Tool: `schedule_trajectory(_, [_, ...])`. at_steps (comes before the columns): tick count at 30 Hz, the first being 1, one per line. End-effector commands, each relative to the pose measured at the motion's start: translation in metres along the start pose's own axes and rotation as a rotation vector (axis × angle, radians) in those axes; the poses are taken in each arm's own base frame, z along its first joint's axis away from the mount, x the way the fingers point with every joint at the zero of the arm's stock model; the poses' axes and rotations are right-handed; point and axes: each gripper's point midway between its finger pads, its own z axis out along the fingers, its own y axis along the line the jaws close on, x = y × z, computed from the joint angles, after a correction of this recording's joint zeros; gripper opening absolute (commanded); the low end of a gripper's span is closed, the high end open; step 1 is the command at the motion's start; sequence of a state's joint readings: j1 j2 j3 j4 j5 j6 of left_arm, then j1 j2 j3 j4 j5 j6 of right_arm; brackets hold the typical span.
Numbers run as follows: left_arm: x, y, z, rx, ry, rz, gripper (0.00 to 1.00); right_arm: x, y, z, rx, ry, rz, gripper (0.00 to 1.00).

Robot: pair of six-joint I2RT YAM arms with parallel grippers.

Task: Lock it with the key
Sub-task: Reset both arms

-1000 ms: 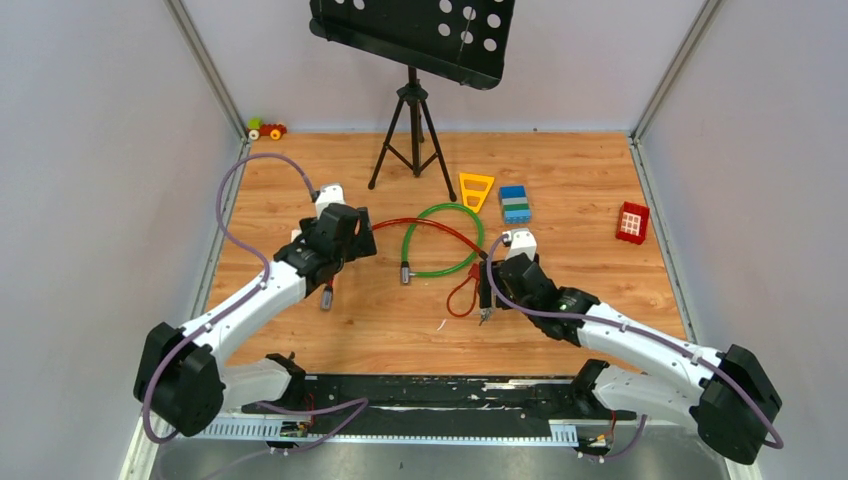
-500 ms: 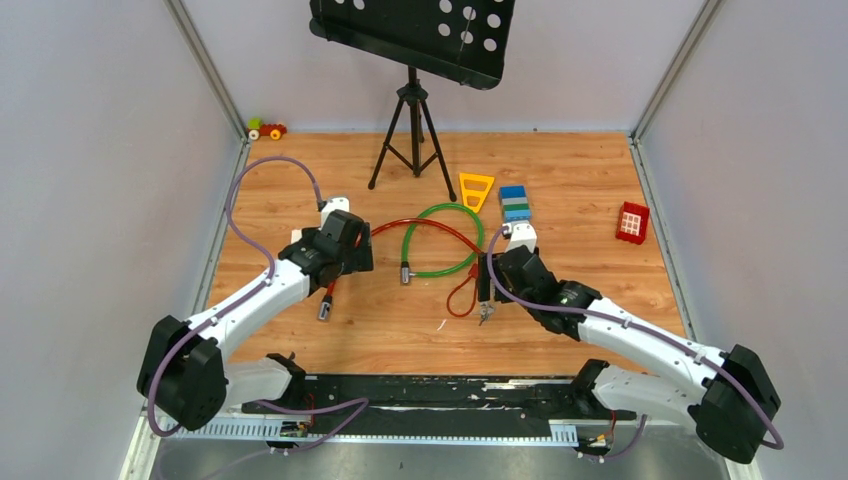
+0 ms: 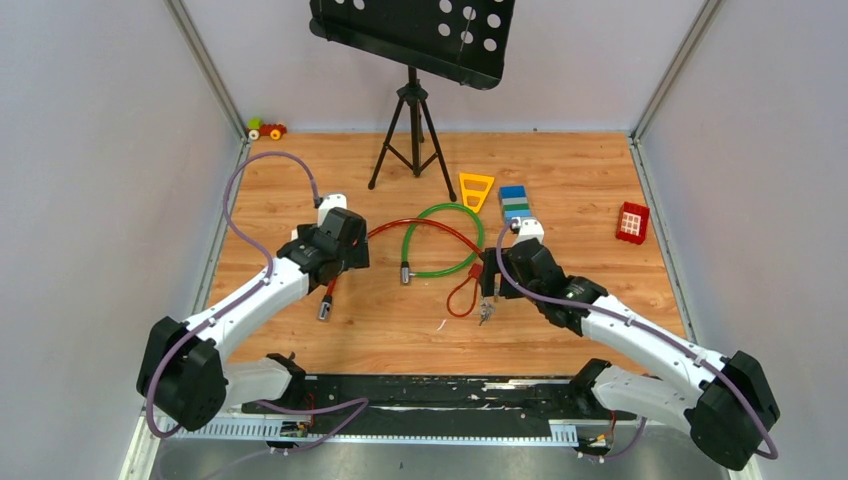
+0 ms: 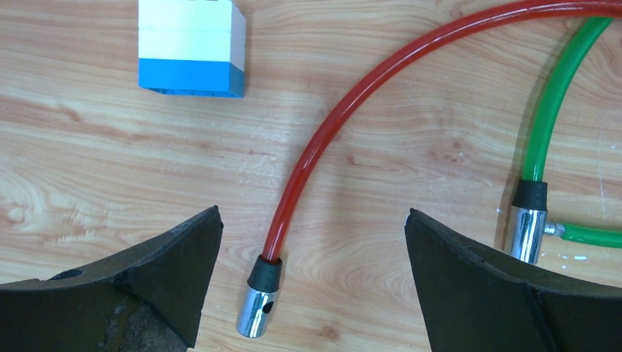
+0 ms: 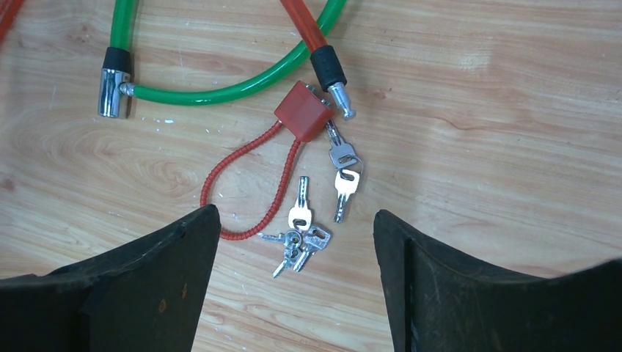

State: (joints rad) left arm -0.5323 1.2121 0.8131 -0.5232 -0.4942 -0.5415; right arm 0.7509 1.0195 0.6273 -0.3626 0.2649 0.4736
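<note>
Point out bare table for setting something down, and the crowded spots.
Bare: wood between toy car and tripod; right side nearer than the red block; near strip below the keys. Crowded: centre, where green cable, red cable and padlock bunch.

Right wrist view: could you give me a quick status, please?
Left gripper, right gripper open, empty. Keys loose by red padlock, beneath right gripper. Nothing covers them.

even bright light, soft shadows, sharp focus, no glare
</note>
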Motion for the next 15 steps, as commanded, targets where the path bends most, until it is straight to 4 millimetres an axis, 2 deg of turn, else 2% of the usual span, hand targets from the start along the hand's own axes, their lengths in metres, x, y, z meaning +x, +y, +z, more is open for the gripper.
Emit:
schedule_trajectory(1, [-0.022,0.006,-0.008,-0.035,-0.06,-0.013,1.0,-0.02,0.013,-0.007,-0.1,-0.014,0.111,0.78])
schedule_trajectory(6, [-0.027,0.006,-0.011,-0.026,-0.077,-0.026,1.0,-0.034,0.016,-0.014,-0.22,-0.039,0.243,0.78])
schedule_trajectory(11, [-0.032,0.002,-0.016,-0.006,-0.069,-0.021,1.0,-0.048,0.008,-0.018,-0.3,-0.057,0.407,0.79])
schedule_trajectory(13, [-0.034,0.0,-0.018,0.012,-0.076,-0.034,1.0,-0.052,0.0,-0.019,-0.312,-0.052,0.47,0.84])
schedule_trajectory(15, [-0.038,-0.003,-0.021,0.038,-0.094,-0.036,1.0,-0.052,-0.009,-0.018,-0.3,-0.041,0.515,0.94])
